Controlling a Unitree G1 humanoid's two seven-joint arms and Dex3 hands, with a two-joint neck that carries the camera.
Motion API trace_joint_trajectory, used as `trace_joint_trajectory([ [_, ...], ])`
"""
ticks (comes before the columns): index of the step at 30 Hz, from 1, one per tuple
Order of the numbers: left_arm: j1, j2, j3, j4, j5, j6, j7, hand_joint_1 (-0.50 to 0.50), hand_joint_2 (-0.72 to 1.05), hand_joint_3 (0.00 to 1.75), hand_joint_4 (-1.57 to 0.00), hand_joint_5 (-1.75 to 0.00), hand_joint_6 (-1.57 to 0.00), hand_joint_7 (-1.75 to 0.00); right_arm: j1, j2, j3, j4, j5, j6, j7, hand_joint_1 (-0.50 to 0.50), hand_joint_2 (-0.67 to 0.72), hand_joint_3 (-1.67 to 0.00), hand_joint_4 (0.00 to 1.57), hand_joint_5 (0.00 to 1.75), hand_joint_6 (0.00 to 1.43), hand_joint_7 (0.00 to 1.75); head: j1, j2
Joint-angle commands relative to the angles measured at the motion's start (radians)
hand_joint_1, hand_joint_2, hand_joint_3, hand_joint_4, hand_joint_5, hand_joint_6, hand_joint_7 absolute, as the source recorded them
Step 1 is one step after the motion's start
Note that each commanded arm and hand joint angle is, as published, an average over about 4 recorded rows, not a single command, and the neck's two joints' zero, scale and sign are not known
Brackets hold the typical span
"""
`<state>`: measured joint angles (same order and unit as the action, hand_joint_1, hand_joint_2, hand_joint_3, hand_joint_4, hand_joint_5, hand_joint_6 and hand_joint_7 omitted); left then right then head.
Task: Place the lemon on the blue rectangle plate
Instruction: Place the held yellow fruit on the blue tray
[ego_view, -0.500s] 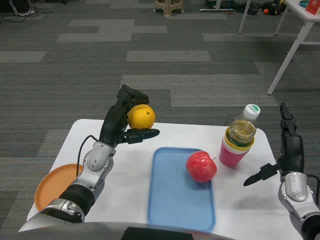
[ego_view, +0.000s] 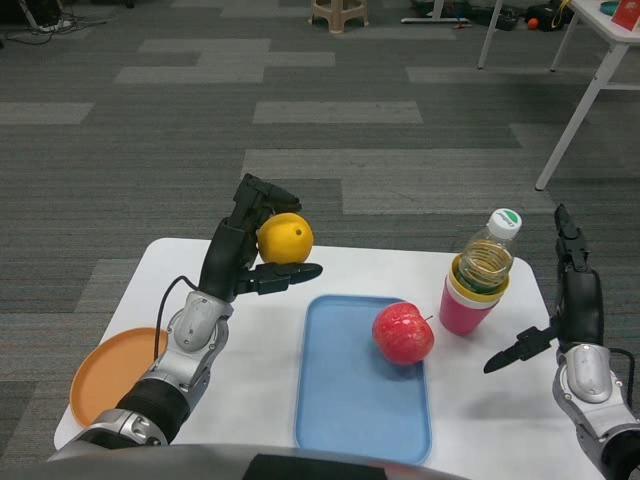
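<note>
Left hand (ego_view: 245, 250) grips the lemon (ego_view: 285, 238) aloft, at eleven o'clock from the blue rectangle plate (ego_view: 345, 400); placing remains. Right hand (ego_view: 565, 310) waits, fingers spread, empty.

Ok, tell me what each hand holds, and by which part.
Left hand holds the lemon by its sides, fingers over the top, thumb beneath. Right hand holds nothing.

Apple (ego_view: 403, 332) on plate (ego_view: 340, 400); lemon (ego_view: 285, 238) above its left rear corner.
</note>
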<state>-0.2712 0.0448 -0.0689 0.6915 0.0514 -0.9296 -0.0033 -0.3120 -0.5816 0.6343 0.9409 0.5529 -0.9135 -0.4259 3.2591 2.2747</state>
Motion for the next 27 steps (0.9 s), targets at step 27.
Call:
trace_joint_trajectory([
  [27, -0.072, 0.029, -0.352, 0.295, -0.226, 0.045, -0.039, 0.43, 1.05, 0.07, 0.0, -1.33, -0.18, -1.68, -0.009, 0.002, 0.004, -0.001, 0.006, 0.002, -0.007, -0.46, 0.55, 0.0, 0.0, 0.0, 0.0, 0.0, -0.002, -0.013],
])
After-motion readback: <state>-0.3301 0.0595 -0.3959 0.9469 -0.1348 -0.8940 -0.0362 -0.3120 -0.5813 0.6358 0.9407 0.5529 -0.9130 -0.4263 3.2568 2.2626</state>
